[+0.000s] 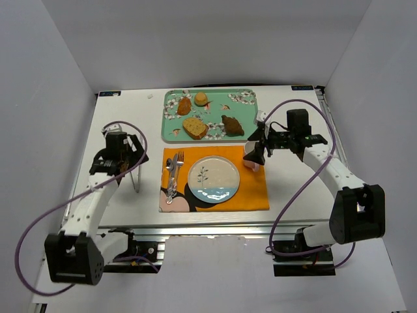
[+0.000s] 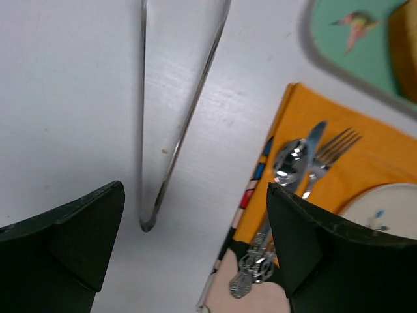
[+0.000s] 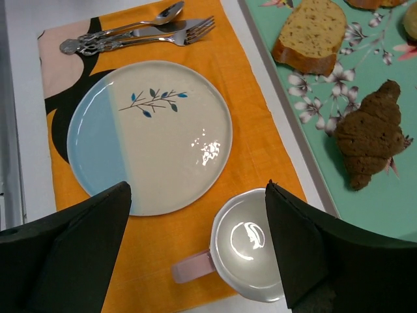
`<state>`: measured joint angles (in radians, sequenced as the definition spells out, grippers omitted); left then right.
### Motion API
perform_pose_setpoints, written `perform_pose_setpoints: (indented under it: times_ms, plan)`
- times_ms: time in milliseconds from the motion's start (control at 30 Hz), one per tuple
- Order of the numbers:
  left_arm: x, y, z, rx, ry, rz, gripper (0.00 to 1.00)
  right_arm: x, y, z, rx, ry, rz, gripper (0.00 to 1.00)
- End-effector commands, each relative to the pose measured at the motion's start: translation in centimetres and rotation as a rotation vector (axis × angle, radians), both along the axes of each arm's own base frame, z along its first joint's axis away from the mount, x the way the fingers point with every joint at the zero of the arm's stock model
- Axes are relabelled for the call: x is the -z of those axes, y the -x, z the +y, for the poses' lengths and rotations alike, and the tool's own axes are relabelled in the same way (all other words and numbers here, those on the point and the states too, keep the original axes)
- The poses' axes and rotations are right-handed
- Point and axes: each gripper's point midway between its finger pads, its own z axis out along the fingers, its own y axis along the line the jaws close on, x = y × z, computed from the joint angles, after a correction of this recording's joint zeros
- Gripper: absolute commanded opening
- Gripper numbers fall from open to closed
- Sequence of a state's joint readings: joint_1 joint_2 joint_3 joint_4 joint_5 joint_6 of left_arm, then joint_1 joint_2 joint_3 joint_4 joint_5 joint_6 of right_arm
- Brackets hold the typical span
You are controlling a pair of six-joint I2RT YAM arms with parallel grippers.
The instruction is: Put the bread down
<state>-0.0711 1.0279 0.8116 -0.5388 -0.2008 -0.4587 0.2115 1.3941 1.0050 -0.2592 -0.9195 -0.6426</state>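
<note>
2 fingers [image 3: 71, 261] of right gripper [image 3: 197, 192] spread wide, empty, above white mug [image 3: 251, 244] at edge of orange placemat [image 3: 257, 137]. Left gripper [image 2: 195, 189] equally wide, holding nothing, over table [image 2: 65, 98] near cutlery [image 2: 293, 169]. Bread slice [image 3: 309, 32] on green tray [image 3: 397, 215], chocolate croissant [image 3: 371, 134] near it. Plate [image 3: 150, 137] on placemat.

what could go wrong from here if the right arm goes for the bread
The open right gripper hangs over the cup; sweeping low toward the tray could tip it. The dark croissant lies fairly near the tray's rim, so a descending finger might catch the rim and shift the tray.
</note>
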Motion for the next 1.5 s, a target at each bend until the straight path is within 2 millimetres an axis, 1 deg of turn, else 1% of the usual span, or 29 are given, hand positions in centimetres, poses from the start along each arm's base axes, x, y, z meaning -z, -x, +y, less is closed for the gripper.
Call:
perform_pose_setpoints:
  times_ms: [0,67,100,167,200,267,300,333,367,400,433,467,533,567,733,767,800,867,933,1000,1033,1067,1100,1133,1233,1267,1367,1433,1467]
  plan:
    - [2.8,0.3,1.0,0.026,-0.082,0.149,0.98,-2.3,0.3,1.1,-0.085,-0.032,-0.053,0.88]
    - [2.8,-0.9,1.3,0.044,-0.096,0.161,0.98,-2.3,0.2,1.3,-0.088,-0.033,-0.039,0.88]
    - [4.0,-1.3,1.3,0.075,-0.117,0.207,0.98,-2.2,0.2,1.3,-0.083,-0.031,-0.037,0.88]
    - [4.8,-2.1,1.5,0.098,-0.136,0.242,0.98,-2.1,0.1,1.2,-0.072,-0.031,-0.033,0.89]
    - [5.9,-2.5,1.8,0.115,-0.154,0.285,0.98,-2.2,0.1,1.2,-0.07,-0.032,-0.035,0.89]
    - [7.1,-3.0,2.5,0.117,-0.157,0.318,0.98,-2.1,0.2,1.1,-0.062,-0.027,-0.038,0.89]
    - [8.4,-3.0,2.7,0.128,-0.157,0.353,0.98,-2.1,0.3,1.0,-0.059,-0.025,-0.042,0.89]
    - [9.1,-3.2,2.2,0.153,-0.134,0.359,0.98,-2.1,0.3,1.0,-0.056,-0.022,-0.047,0.89]
    - [10.3,-3.3,3.3,0.134,-0.118,0.374,0.94,-2.0,0.2,0.8,-0.048,-0.014,-0.051,0.89]
    - [10.4,-3.4,3.3,0.141,-0.107,0.366,0.92,-1.9,0.2,0.8,-0.047,-0.011,-0.052,0.89]
    - [11.5,-3.3,3.3,0.155,-0.093,0.389,0.89,-1.8,0.2,0.6,-0.043,-0.007,-0.053,0.89]
    - [12.1,-3.6,2.8,0.186,-0.058,0.383,0.82,-1.8,0.2,0.6,-0.04,-0.005,-0.053,0.89]
    - [13.6,-3.3,2.5,0.223,-0.047,0.417,0.75,-1.6,0.1,0.6,-0.037,-0.002,-0.048,0.9]
    - [14.0,-3.2,2.1,0.248,-0.032,0.424,0.69,-1.6,0.1,0.6,-0.036,-0.002,-0.05,0.89]
    - [15.4,-2.3,1.4,0.281,-0.004,0.445,0.55,-1.6,-0.1,0.5,-0.028,-0.001,-0.043,0.89]
    - [15.5,-2.2,1.5,0.277,-0.006,0.445,0.5,-1.6,-0.2,0.4,-0.023,-0.001,-0.042,0.89]
    - [15.6,-2.0,1.5,0.272,-0.01,0.448,0.4,-1.7,-0.3,0.4,-0.021,0.0,-0.045,0.89]
    - [15.9,-1.5,1.6,0.26,-0.008,0.453,0.3,-1.7,-0.5,0.3,-0.015,0.002,-0.052,0.9]
    - [15.4,-1.7,1.5,0.255,-0.001,0.435,0.21,-1.9,-0.7,0.2,-0.008,0.002,-0.06,0.89]
    - [12.8,-3.1,1.2,0.236,0.017,0.357,0.12,-2.0,-0.9,0.0,-0.001,0.004,-0.062,0.89]
    - [11.8,-3.6,0.5,0.249,0.049,0.331,0.02,-2.0,-0.9,-0.1,0.001,0.004,-0.063,0.89]
    - [9.7,-5.0,0.0,0.236,0.085,0.271,0.01,-2.1,-0.9,-0.2,0.005,0.005,-0.067,0.9]
    - [7.6,-5.7,-0.8,0.247,0.116,0.212,0.01,-2.2,-1.0,-0.3,0.01,0.006,-0.068,0.89]
    - [5.9,-6.4,-2.4,0.292,0.188,0.157,0.01,-2.1,-1.0,-0.4,0.011,0.006,-0.068,0.89]
    - [0.7,-8.4,-5.6,0.289,0.407,0.011,0.04,-1.9,-0.9,-0.6,0.019,0.008,-0.063,0.89]
    - [-0.7,-8.2,-7.6,0.3,0.557,0.003,0.06,-1.9,-0.8,-0.6,0.019,0.008,-0.063,0.89]
    - [-2.3,-8.2,-9.6,0.298,0.694,-0.004,0.13,-1.7,-0.6,-0.7,0.021,0.003,-0.06,0.89]
    - [-3.0,-8.0,-10.5,0.301,0.725,-0.019,0.18,-1.5,-0.5,-0.7,0.023,0.001,-0.055,0.89]
    - [-4.0,-8.2,-10.8,0.308,0.738,-0.057,0.2,-1.5,-0.4,-0.7,0.022,0.0,-0.054,0.89]
